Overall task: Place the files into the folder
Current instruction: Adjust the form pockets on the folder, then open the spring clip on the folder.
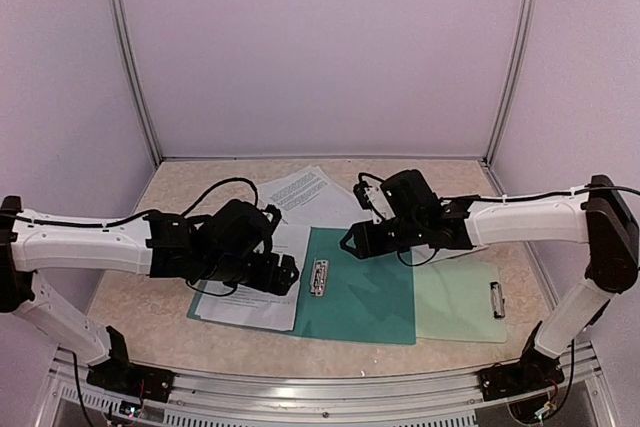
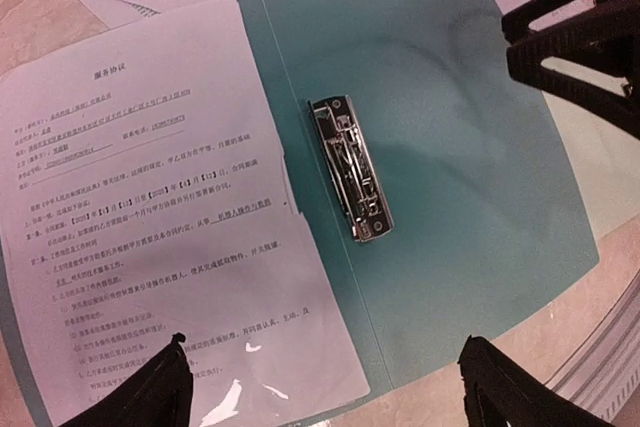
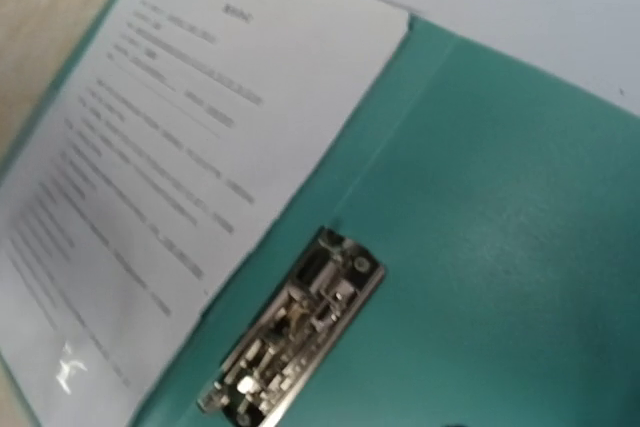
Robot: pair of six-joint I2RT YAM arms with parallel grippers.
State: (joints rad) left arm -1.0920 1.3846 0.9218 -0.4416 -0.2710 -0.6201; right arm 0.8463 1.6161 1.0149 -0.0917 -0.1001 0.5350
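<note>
The folder [image 1: 365, 297] is laid open on the bench [image 1: 180, 187], with its metal clip [image 2: 350, 167] just right of the spine. One sheet [image 2: 150, 227] is seen flat on the left flap, its edge short of the clip. More files [image 1: 305, 192] are spread on the bench beyond the folder's far edge. The left hand [image 1: 285, 272] is held above that sheet, spread wide, with nothing between its fingers. The right hand [image 1: 352, 242] is held over the right flap's far edge, partly spread and empty. A clipboard [image 1: 465, 302] is set against the folder's right edge.
</note>
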